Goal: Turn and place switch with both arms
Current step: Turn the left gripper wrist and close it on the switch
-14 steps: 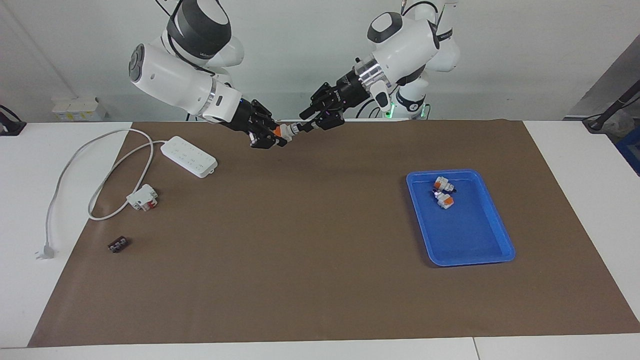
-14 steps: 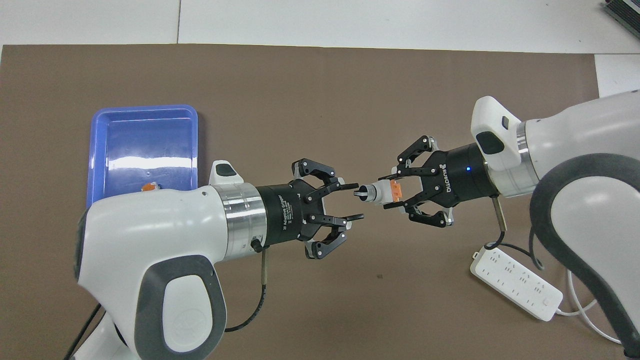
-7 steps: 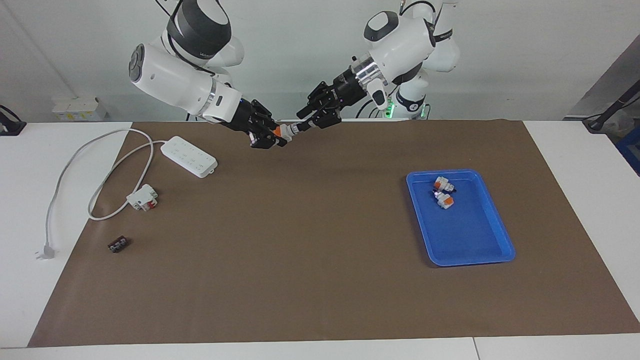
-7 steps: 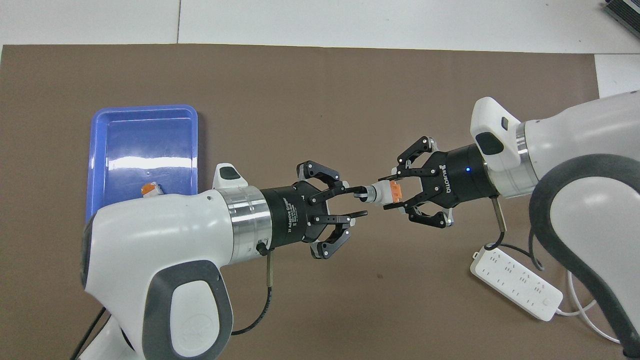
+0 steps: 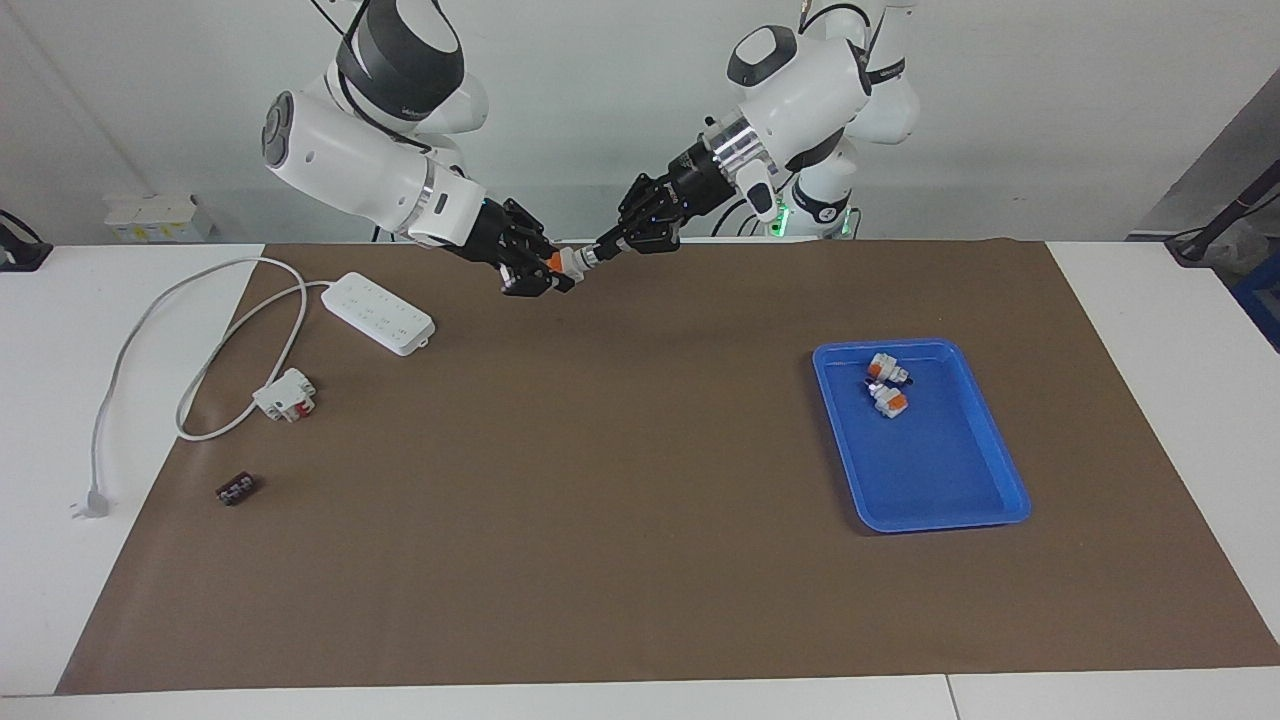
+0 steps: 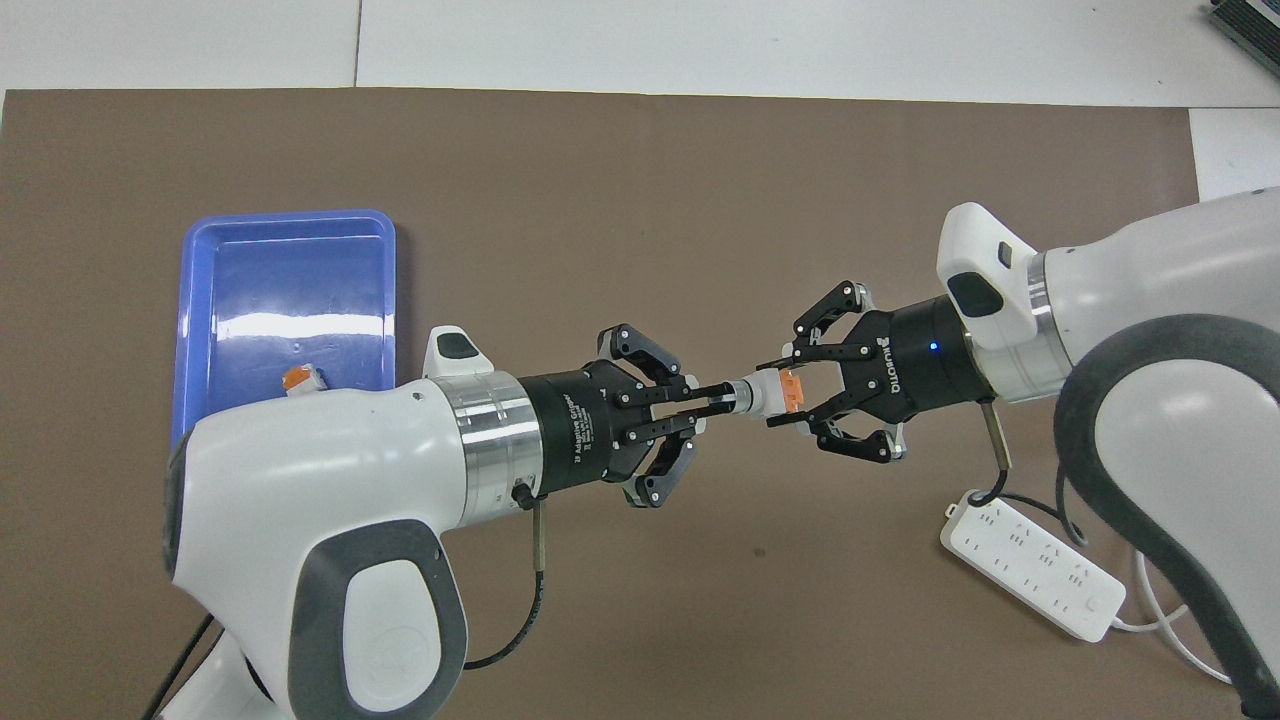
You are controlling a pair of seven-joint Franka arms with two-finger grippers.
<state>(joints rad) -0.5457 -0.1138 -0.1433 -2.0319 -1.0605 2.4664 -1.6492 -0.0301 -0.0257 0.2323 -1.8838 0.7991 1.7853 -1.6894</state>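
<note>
The switch [image 6: 765, 393] is held in the air over the brown mat, between the two grippers; it also shows in the facing view [image 5: 566, 262]. My right gripper [image 6: 776, 394] is shut on its orange block end and shows in the facing view [image 5: 540, 272]. My left gripper [image 6: 722, 400] meets it end-on, its fingers closed together on the black knob tip, and shows in the facing view [image 5: 598, 252]. Both hold the switch tilted, knob end higher, well above the mat.
A blue tray [image 5: 935, 470] lies toward the left arm's end, with two more switches [image 5: 886, 384] in it; its rim shows in the overhead view [image 6: 290, 215]. A white power strip [image 5: 378, 313], a white-and-red block [image 5: 285, 394] and a small black piece [image 5: 236, 490] lie toward the right arm's end.
My left gripper has moved in to the switch and closed its open fingers on the black knob tip. My right gripper has kept its hold, almost still.
</note>
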